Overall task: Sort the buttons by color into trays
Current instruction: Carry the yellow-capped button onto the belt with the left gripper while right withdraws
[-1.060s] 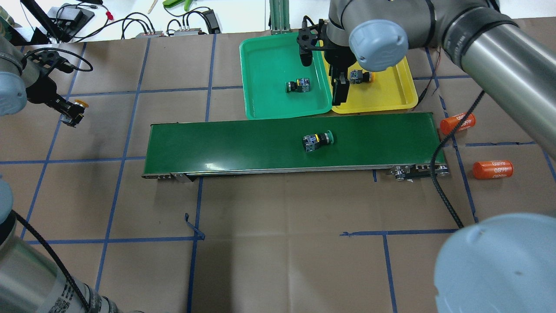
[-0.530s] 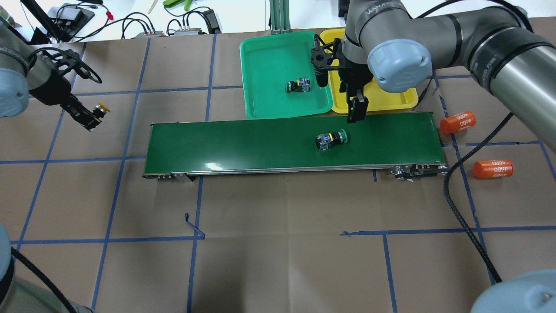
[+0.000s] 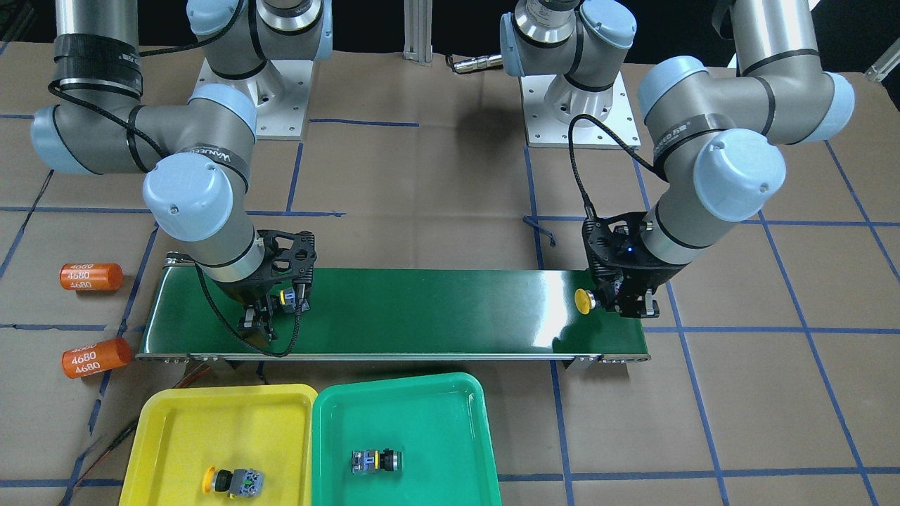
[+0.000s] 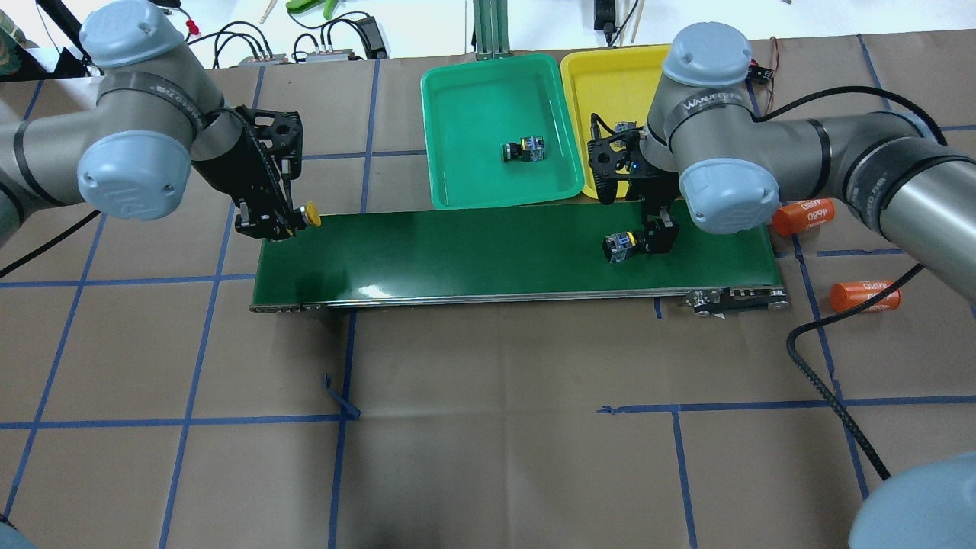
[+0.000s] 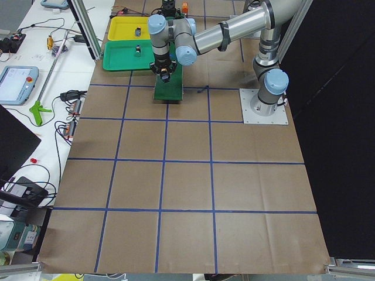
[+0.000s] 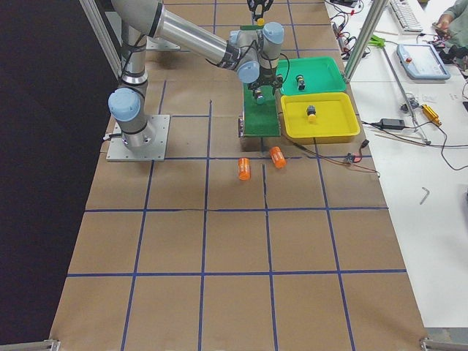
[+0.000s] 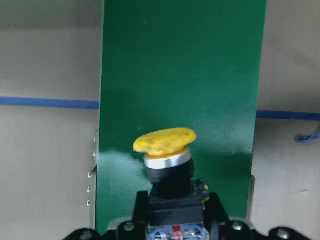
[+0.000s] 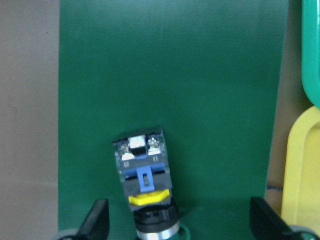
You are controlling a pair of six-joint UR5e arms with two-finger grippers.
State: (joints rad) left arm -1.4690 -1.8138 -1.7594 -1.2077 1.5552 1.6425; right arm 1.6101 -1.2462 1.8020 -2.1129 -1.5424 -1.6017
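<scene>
Right gripper (image 4: 657, 232), jaws spread wide, straddles the green-capped black-and-grey push-button (image 8: 145, 185) lying on the long dark-green conveyor belt (image 4: 473, 252), its long axis square to the closing line; left gripper (image 4: 267, 221) clamps a yellow-capped push-button (image 7: 165, 150) over the belt's opposite end

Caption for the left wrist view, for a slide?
Left gripper holds a yellow-capped button above the dark-green conveyor belt.

The belt (image 4: 457, 252) lies wide open along its long middle stretch. At the left end the left gripper (image 4: 284, 223) crowds in, clamping a yellow button (image 4: 309, 216); near the right end the right gripper (image 8: 181, 222) straddles a button (image 8: 145, 185), fingers spread. The green tray (image 4: 473, 99) and yellow tray (image 4: 610, 84), touching, wall the far edge.
</scene>
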